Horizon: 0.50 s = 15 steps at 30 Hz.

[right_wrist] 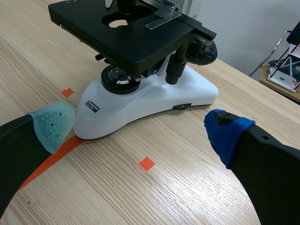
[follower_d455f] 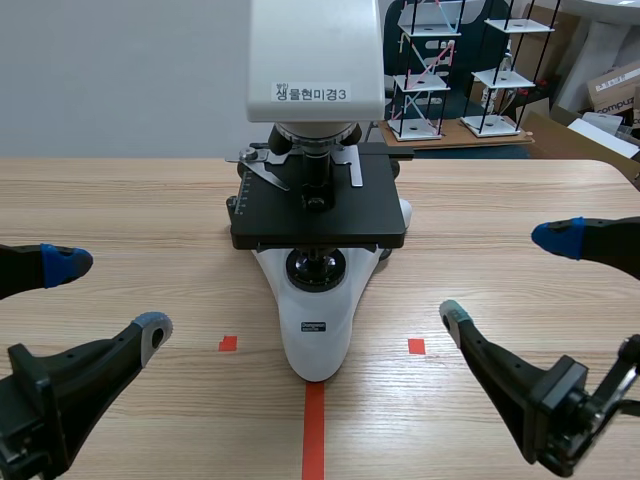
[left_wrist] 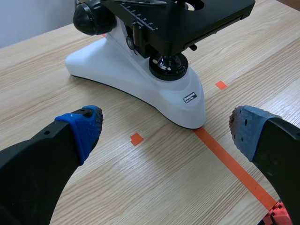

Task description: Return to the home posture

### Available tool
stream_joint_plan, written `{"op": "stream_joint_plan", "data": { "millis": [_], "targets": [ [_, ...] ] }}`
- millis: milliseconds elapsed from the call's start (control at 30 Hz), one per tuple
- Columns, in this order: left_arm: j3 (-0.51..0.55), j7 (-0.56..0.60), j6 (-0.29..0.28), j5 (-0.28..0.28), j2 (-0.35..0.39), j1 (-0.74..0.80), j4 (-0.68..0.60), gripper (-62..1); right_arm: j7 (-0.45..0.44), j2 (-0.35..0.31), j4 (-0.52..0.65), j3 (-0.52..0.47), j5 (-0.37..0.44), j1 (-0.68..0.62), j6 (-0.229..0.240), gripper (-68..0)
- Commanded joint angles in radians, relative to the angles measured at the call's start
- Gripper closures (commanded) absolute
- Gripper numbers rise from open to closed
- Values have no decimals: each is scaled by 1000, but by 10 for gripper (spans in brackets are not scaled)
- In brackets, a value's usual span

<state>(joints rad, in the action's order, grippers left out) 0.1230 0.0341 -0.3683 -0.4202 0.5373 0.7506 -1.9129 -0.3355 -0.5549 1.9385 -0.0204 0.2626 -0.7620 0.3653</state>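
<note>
A white microscope with a black stage stands at the table's middle, its base pointing toward me. My left gripper rests low at the near left, open, nothing between its fingers. In the left wrist view the microscope lies ahead of the open left gripper. My right gripper sits low at the near right, open and empty too. In the right wrist view the microscope stands ahead of the open right gripper. Neither gripper touches the microscope.
White and black shelf models and cardboard boxes stand behind the table's far edge at the right. Bare wooden table lies on both sides of the microscope.
</note>
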Motion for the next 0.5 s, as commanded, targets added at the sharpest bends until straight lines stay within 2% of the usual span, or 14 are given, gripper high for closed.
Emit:
{"op": "stream_joint_plan", "data": {
  "millis": [0,467],
  "targets": [
    [1,14,-1,-6,-3,0,-11,-568,-19,-7,8,-1,12,13,-2,-608],
    [1,14,-1,-6,-3,0,-11,-568,-34,-7,8,-1,12,14,-2,-608]
  ]
}}
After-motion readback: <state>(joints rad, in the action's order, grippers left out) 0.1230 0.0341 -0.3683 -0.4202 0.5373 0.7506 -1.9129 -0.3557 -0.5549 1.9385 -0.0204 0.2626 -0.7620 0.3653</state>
